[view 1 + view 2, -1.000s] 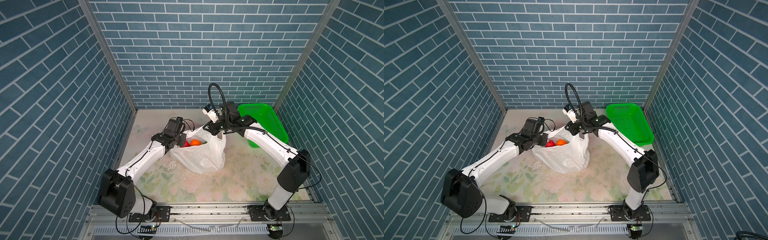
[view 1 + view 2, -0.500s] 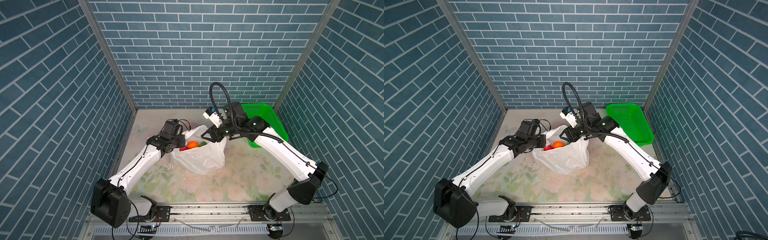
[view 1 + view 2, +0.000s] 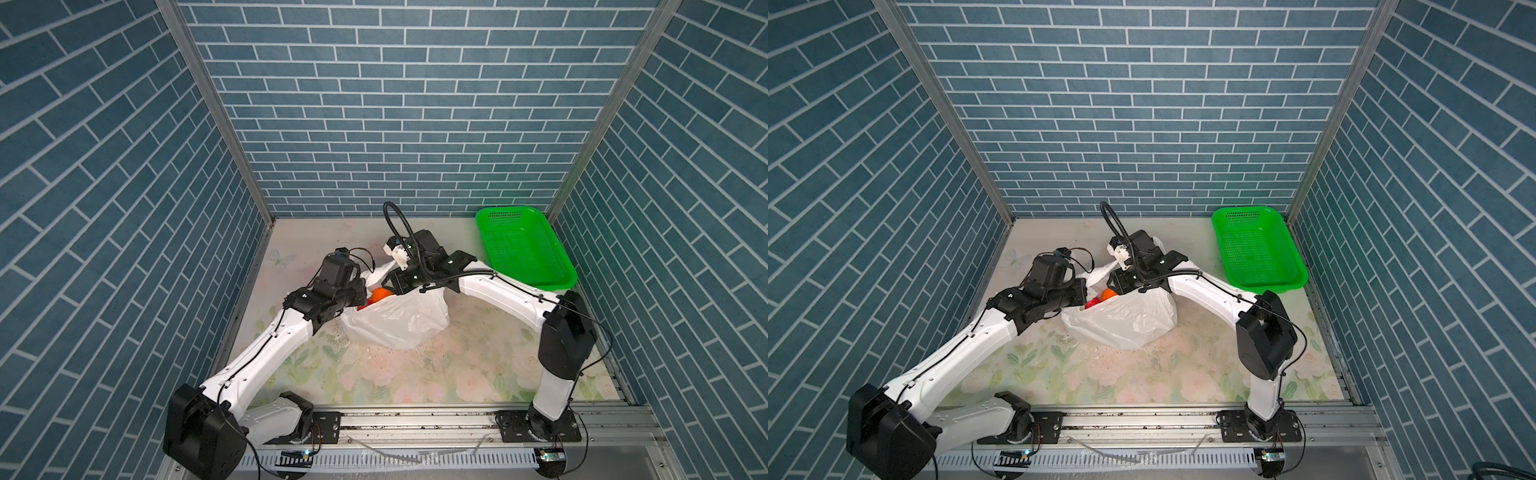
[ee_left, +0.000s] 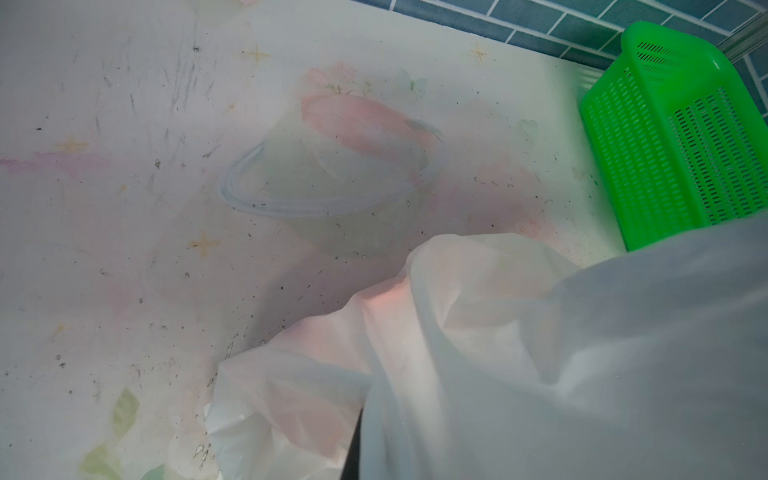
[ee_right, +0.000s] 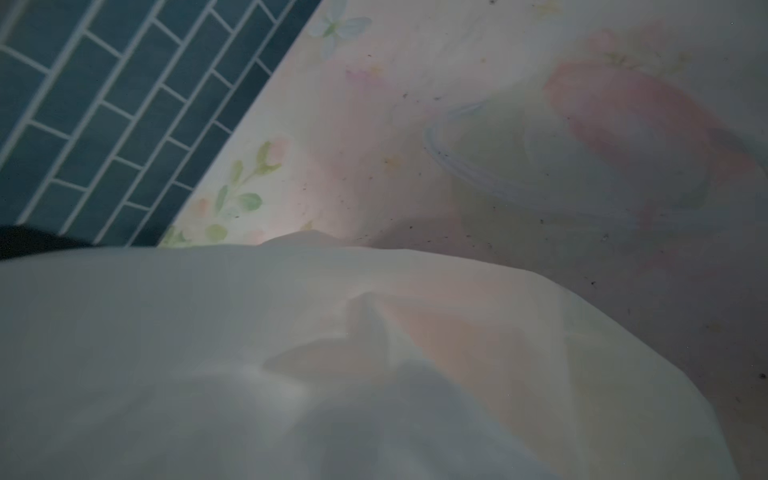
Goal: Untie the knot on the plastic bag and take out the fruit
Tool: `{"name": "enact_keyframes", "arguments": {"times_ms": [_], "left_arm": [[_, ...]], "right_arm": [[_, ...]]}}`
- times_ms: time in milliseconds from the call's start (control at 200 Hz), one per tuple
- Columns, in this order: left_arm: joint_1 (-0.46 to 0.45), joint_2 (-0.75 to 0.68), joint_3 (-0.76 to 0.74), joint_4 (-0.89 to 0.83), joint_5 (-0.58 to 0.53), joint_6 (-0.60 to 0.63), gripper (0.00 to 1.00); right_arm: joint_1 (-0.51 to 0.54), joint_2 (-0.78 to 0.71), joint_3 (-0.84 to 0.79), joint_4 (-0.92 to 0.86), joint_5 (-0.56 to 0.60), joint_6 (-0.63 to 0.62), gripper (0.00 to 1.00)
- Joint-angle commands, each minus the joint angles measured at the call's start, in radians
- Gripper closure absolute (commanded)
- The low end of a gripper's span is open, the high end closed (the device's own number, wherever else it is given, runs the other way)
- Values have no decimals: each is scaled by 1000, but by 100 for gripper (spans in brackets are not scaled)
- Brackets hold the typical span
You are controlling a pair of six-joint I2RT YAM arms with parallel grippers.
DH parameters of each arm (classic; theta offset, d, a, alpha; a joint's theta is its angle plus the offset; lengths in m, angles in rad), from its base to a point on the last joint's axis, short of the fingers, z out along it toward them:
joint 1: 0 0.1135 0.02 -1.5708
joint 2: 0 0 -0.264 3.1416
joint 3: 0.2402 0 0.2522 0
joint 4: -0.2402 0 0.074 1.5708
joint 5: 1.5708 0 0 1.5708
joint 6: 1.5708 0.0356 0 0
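- Roughly mid-worktop (image 3: 415, 374), toward the back, sits the white plastic bag (image 3: 395, 320) with its mouth gaping upward.
- Open floral surface runs from the bag to the front rail (image 3: 415, 419), and blue brick walls (image 3: 399, 104) close the back and both sides.
- At the bag's mouth an orange fruit (image 3: 380, 294) and a red fruit (image 3: 362, 306) show.
- The left gripper (image 3: 360, 291) is at the mouth's left rim, jaws together on the plastic.
- The right gripper (image 3: 391, 286) is at the mouth's right rim, and I cannot tell how its jaws stand.
- A green perforated basket (image 3: 523, 249) lies in the back right corner, apart from the bag.
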Motion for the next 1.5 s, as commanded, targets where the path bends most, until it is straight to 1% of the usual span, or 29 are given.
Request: {"name": "enact_keyframes", "arguments": {"times_ms": [0, 100, 255, 350, 480, 620, 705, 745, 790, 825, 895, 930, 990, 1080, 1160, 1290, 1390, 1495], "left_arm": [[-26, -17, -36, 71, -50, -10, 100], [-44, -9, -70, 112, -72, -17, 100], [-66, 12, -103, 201, -96, -28, 100], [-71, 48, -107, 292, -109, -10, 100], [-75, 141, -69, 433, -118, 25, 100], [-91, 262, 26, 580, -79, 71, 100], [-111, 324, 97, 616, -68, 107, 100], [-115, 338, 114, 631, -61, 110, 100], [-117, 344, 121, 639, -54, 106, 100], [-117, 343, 123, 631, -47, 98, 100], [-117, 333, 108, 604, -33, 77, 100], [-117, 326, 94, 590, -28, 63, 100], [-117, 317, 77, 556, -14, 45, 100], [-117, 301, 54, 523, 2, 17, 100], [-117, 288, 58, 488, 7, 6, 100], [-117, 275, 73, 458, 16, 13, 100], [-117, 278, 82, 444, 21, 30, 100], [-117, 277, 72, 454, 26, 34, 100]], "right_arm": [[-3, 39, -13, 72, 294, 131, 47], [-30, 73, -32, 85, 541, 129, 35], [-130, 79, -16, 76, 713, 106, 29], [-205, 62, -23, 74, 745, 80, 29], [-279, 30, -34, 83, 744, 7, 29], [-295, -31, -72, 77, 745, -63, 29], [-299, -88, -123, 64, 756, -78, 28], [-299, -122, -148, 50, 751, -76, 28], [-299, -156, -179, 31, 716, -68, 28], [-299, -183, -200, 12, 678, -55, 29], [-289, -233, -250, -10, 557, -26, 30], [-277, -258, -281, -9, 523, -8, 30], [-262, -300, -338, 37, 436, 11, 30], [-243, -321, -395, 105, 374, 61, 30], [-230, -314, -423, 189, 352, 86, 30], [-212, -273, -410, 317, 335, 95, 30], [-205, -225, -366, 356, 332, 90, 30], [-204, -158, -320, 348, 320, 102, 30]]}}
